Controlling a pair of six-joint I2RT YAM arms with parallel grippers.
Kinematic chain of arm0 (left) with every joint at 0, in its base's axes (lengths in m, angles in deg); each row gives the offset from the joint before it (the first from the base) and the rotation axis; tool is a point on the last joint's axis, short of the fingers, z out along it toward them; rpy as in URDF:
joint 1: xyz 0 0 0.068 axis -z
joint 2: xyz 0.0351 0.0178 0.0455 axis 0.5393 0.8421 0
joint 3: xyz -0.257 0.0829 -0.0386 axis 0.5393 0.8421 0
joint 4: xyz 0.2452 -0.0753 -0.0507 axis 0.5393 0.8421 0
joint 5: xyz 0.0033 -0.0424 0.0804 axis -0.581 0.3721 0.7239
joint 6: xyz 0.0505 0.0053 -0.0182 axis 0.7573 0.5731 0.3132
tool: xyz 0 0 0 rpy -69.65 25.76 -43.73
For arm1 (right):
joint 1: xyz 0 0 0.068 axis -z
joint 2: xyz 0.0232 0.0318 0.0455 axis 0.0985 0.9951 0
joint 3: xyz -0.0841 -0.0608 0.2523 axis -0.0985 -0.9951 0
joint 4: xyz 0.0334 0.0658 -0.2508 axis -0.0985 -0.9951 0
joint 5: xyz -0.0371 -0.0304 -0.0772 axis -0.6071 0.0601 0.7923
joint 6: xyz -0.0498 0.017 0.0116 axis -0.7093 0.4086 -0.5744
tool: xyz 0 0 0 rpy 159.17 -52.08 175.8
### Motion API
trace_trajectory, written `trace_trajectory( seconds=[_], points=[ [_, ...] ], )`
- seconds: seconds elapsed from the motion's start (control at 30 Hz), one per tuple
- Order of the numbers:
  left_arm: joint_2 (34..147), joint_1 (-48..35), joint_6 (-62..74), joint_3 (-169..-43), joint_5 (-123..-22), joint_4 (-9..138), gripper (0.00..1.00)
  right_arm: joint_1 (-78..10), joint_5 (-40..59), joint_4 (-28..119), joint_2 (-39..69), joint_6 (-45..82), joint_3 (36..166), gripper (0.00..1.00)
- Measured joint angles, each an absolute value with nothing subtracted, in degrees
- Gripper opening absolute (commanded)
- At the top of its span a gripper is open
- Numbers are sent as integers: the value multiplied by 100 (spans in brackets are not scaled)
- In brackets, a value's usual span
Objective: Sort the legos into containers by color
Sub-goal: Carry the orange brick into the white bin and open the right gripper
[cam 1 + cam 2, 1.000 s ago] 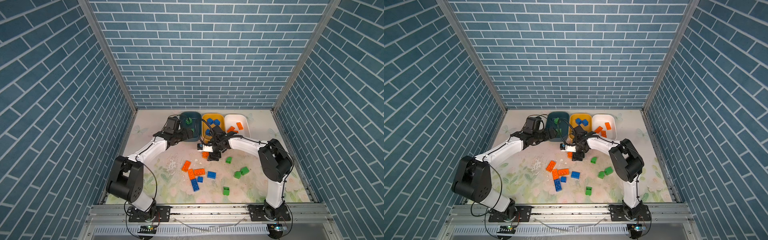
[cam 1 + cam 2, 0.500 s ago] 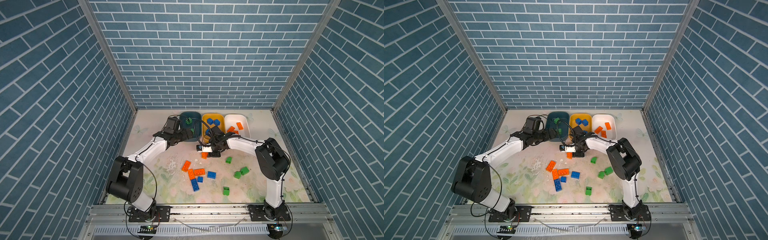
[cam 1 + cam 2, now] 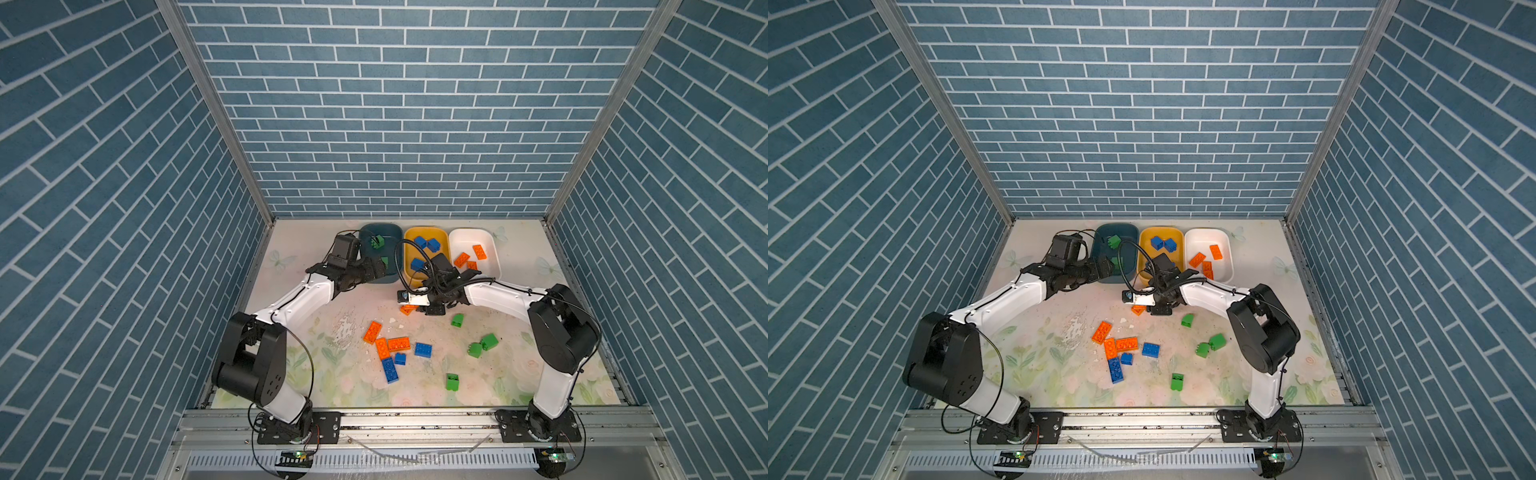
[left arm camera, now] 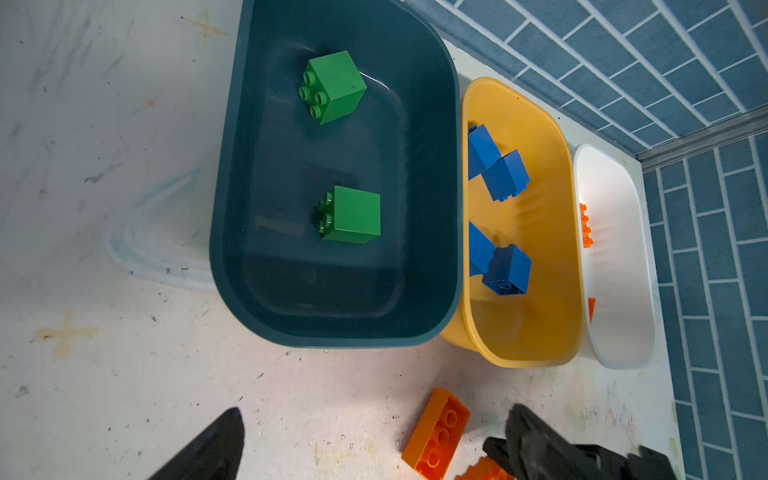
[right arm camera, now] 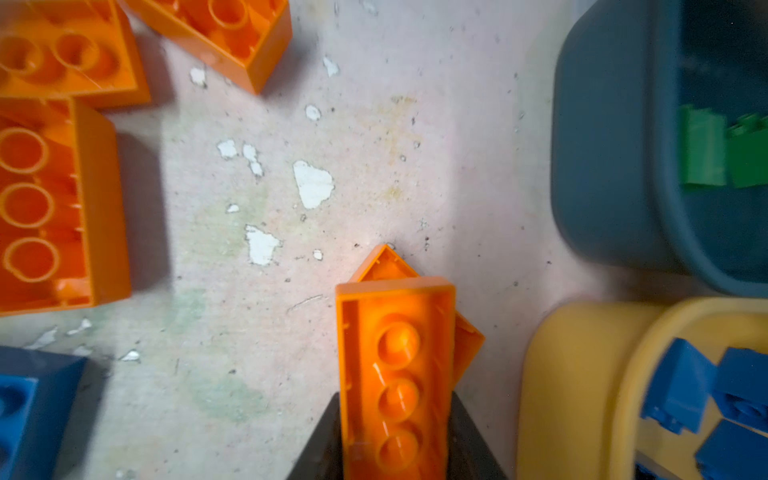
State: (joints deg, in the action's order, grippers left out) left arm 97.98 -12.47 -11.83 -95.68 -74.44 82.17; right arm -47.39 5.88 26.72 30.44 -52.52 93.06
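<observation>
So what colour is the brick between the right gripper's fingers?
Orange. The brick in the right gripper shows best in the right wrist view, hollow underside visible.

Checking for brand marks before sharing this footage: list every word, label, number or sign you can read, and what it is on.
None is readable.
Studs of the green brick in the dark teal tub: no legible lettering.
Underside of the orange brick in the right pincer: no lettering.
White wrist camera: any marking too small to read.
Circuit boards below the front rail: too small to read.
</observation>
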Motion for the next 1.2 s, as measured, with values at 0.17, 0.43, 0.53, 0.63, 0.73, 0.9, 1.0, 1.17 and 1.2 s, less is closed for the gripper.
trace_trajectory(
  seconds=[0.17, 0.43, 0.53, 0.63, 0.73, 0.9, 1.0, 1.17, 1.2],
  points=[
    [9798, -1245, -1183, -9568, -7459, 8212, 99, -4359, 483, 3498, 2233, -4365, 8764, 28],
    [9800, -1016, -1194, -9570, -7396, 8210, 99, -2757, 784, 4788, 1586, -1707, 8384, 30],
    [9811, -721, -1308, -9570, -7354, 8180, 99, -2374, 1040, 4902, 1643, -885, 8386, 31],
    [9820, -369, -1461, -9570, -7322, 8097, 99, -2094, 1350, 4786, 1848, -339, 8445, 33],
    [9855, -17, -1614, -9570, -7304, 7970, 99, -1974, 1735, 4370, 2185, -85, 8661, 34],
    [10119, 193, -1791, -9570, -7319, 7887, 99, -1981, 2382, 3516, 2652, 109, 9254, 36],
    [10255, 178, -1861, -9570, -7326, 7863, 99, -1989, 2662, 3125, 2856, 186, 9586, 36],
    [10283, 178, -1896, -9573, -7328, 7845, 99, -1996, 2856, 2860, 3004, 253, 9750, 38],
    [10283, 178, -1898, -9570, -7328, 7847, 99, -2000, 2869, 2806, 3026, 264, 9750, 39]
  ],
)
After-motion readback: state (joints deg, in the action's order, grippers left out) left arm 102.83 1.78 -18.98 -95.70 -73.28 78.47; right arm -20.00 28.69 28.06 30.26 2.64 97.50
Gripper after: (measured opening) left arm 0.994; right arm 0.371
